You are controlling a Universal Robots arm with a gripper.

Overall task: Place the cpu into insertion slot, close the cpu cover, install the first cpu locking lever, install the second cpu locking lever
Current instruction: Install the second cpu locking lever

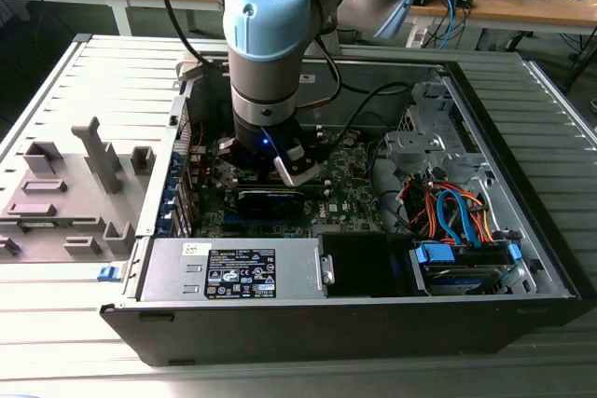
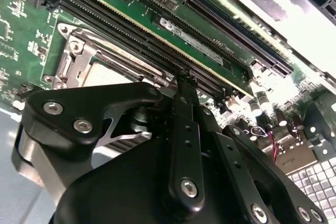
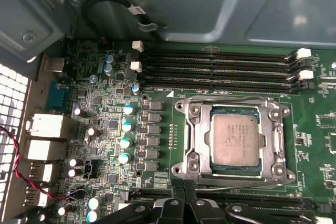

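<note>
Now the cpu [image 3: 235, 139] sits in the slot [image 3: 202, 145] with the cover [image 3: 277, 139] shut over it. Just beside it, the gripper [image 3: 181, 199] seems pinched closed on nothing.

1. A grey metal power supply box [image 1: 233, 269] with a label sits at the open computer case's near edge.
2. Orange and blue cables [image 1: 454, 214] bunch at the exterior view's right.
3. Long black memory slots [image 3: 220, 66] cross the green motherboard [image 3: 157, 145].
</note>
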